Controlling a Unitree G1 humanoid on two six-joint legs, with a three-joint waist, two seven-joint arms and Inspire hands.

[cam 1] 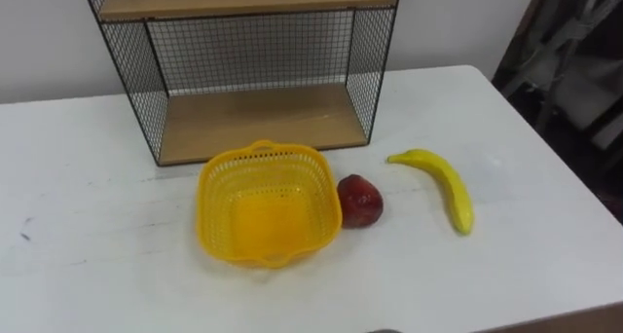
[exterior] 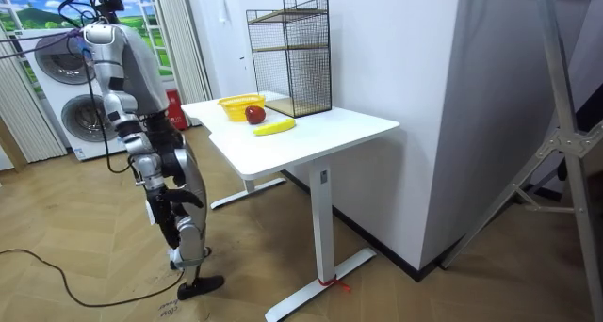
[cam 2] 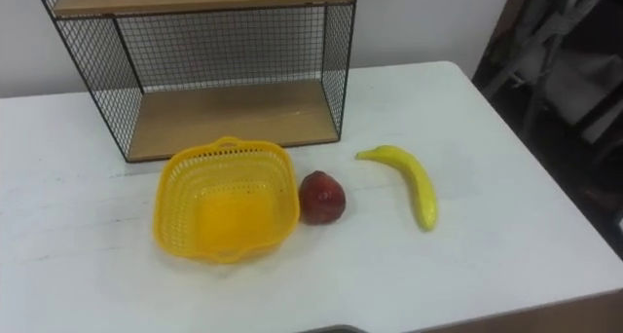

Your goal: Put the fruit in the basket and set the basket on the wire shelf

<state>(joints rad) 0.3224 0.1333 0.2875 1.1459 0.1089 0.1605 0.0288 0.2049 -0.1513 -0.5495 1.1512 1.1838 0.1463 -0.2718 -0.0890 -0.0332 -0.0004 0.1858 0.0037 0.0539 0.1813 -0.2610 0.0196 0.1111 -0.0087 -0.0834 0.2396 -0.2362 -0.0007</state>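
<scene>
Stands back from the table (exterior: 330, 124) with right arm hanging, right hand (exterior: 151, 195) by the thigh, far too small to read as spread or curled. Shows empty basket (cam 1: 263, 204) on it before shelf (cam 1: 258, 119), apple (cam 1: 359, 201) just right of basket, banana (cam 1: 443, 185) farther right; crops shelf top.

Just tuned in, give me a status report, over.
Right hand at side, away from table. Basket empty; red fruit, banana to its right. Shelf opening unobstructed.
</scene>
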